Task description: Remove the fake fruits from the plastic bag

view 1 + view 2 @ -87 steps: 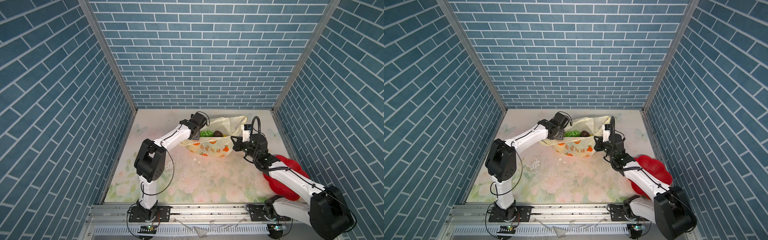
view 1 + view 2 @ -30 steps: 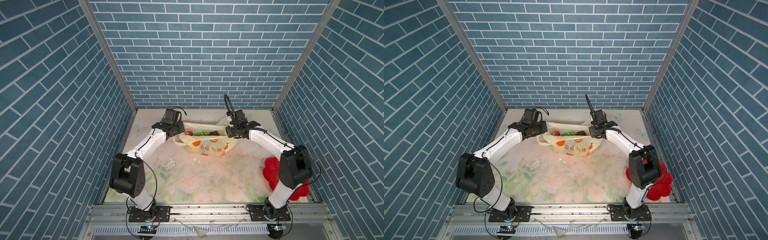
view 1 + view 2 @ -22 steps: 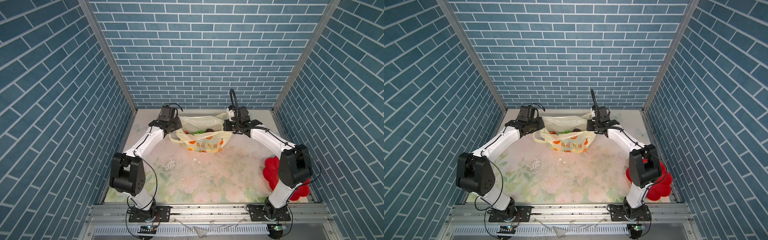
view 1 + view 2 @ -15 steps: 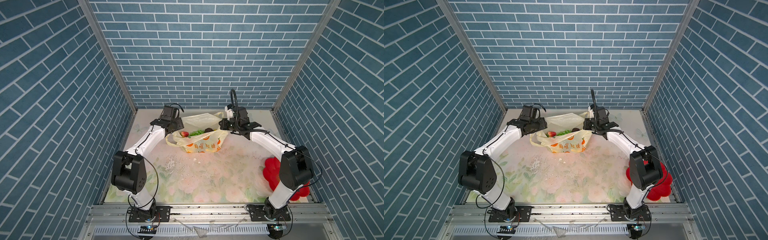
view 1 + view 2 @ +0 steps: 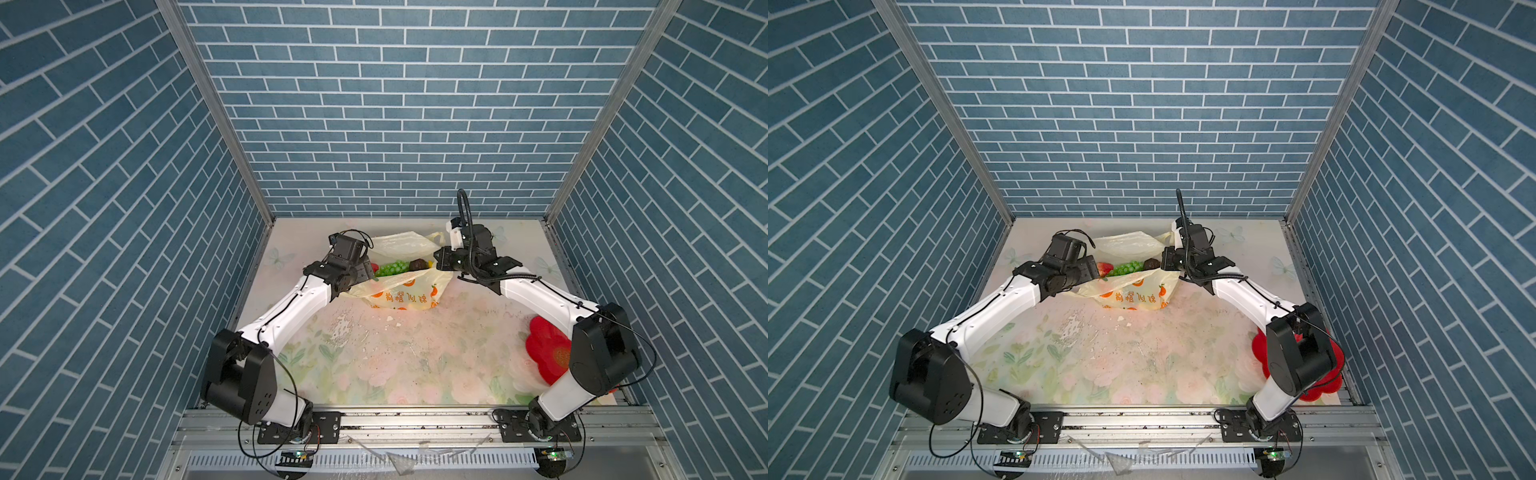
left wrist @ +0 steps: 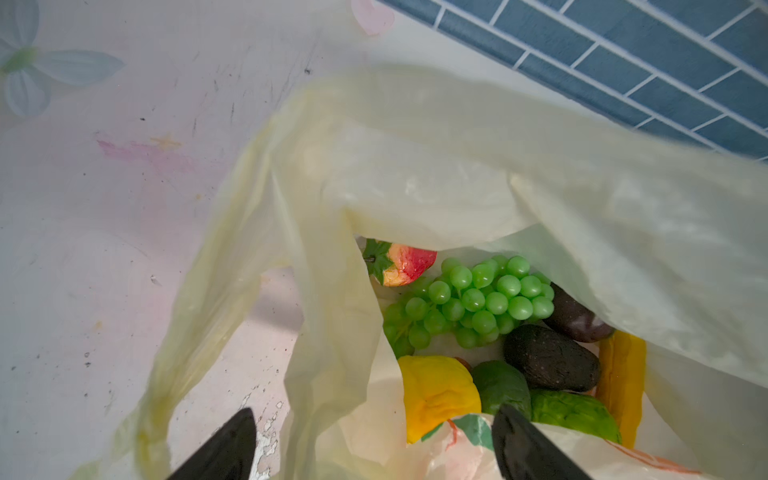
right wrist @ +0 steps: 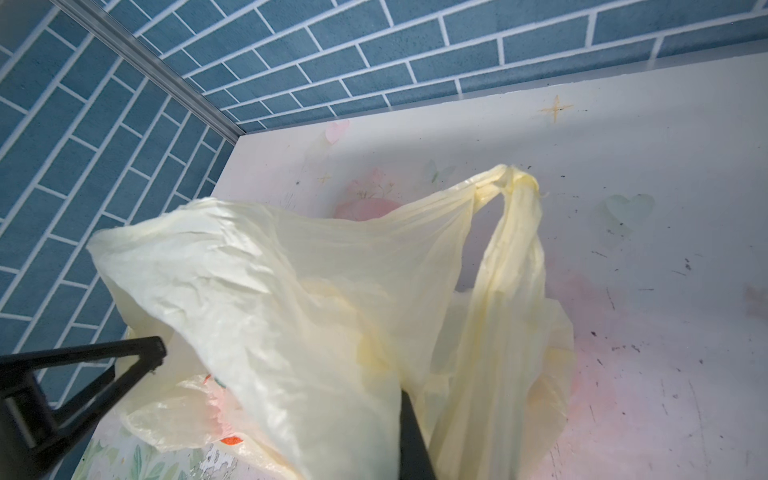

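The cream-yellow plastic bag (image 5: 401, 293) (image 5: 1133, 293) sits at the back of the table with its mouth open upward. Inside it, the left wrist view shows the fake fruits: a green grape bunch (image 6: 469, 299), a red strawberry (image 6: 405, 264), dark brown ones (image 6: 548, 357), a yellow lump (image 6: 436, 390), green ones (image 6: 573, 409) and a banana (image 6: 621, 374). My left gripper (image 5: 368, 272) (image 6: 374, 440) is open at the bag's left rim, with loose plastic lying between its fingers. My right gripper (image 5: 440, 259) (image 7: 405, 403) is open at the bag's (image 7: 291, 270) right edge.
A red flower-shaped plate (image 5: 544, 353) (image 5: 1258, 345) lies at the right front, partly behind the right arm. The brick back wall stands close behind the bag. White flecks are scattered on the floral table (image 5: 395, 365) in front of the bag.
My left gripper has opened and let go of the bag's left handle. The bag, stretched between both grippers before, is still spread open between them. The right gripper is open too.
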